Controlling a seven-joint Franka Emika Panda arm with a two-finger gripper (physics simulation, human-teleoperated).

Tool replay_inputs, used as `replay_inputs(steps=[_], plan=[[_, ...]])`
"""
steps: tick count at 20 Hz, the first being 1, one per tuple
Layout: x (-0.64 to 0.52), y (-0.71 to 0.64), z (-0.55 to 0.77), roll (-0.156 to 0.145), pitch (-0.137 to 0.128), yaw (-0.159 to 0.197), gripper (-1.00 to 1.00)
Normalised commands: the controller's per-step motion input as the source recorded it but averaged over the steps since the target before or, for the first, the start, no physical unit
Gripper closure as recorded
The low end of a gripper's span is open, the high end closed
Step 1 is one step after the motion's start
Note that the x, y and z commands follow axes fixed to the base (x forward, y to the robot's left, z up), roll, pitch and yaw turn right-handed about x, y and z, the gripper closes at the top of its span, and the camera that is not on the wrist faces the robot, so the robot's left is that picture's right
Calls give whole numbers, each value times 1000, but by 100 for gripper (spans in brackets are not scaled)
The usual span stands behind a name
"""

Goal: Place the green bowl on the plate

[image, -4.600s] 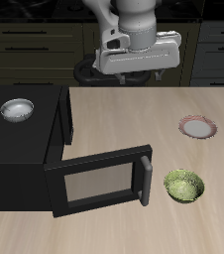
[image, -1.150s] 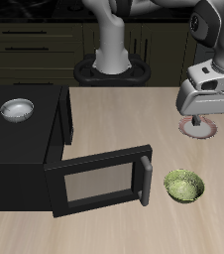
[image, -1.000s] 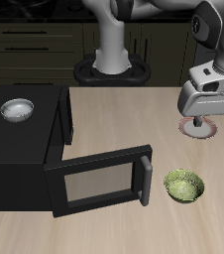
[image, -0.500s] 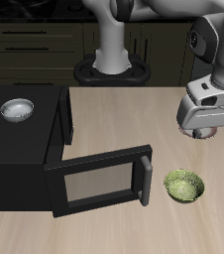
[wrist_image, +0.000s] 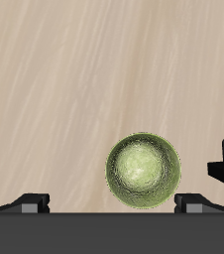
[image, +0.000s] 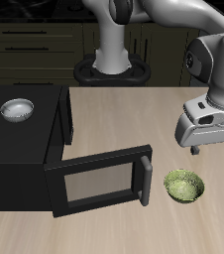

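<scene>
On top of the black microwave (image: 25, 149), at one end of the table (image: 104, 228), sits a silver-grey metal bowl (image: 17, 109), which has no part in this job. Moving across, the microwave's door (image: 99, 184) hangs open toward the table's front edge, and just beyond its handle rests the green bowl (image: 184, 186), upright on the bare wood and untouched. Above and slightly behind it hovers the gripper (image: 212, 149), its grey body blocking the spot where the plate would lie, so I cannot see the plate from the room at all. The wrist camera looks straight down on the green bowl (wrist_image: 143, 172), with the two fingertips (wrist_image: 30, 201) showing well apart on either side of the view and nothing between them, so the fingers are spread and empty. I judge this to be the approach before the grasp: the arm is nearly lined up over the bowl but not quite centred. Next it likely needs a small shift toward the table's front edge, then a descent so one finger goes inside the rim and one outside before closing.
</scene>
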Motion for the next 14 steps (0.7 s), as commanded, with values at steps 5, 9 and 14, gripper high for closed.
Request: replay_inputs(steps=[5,9,14], plan=[[17,8,-289,-4,29,16,-100],[-110,12,-291,-3,28,-4,-100],[-68,61,-192,23,11,6,-100]])
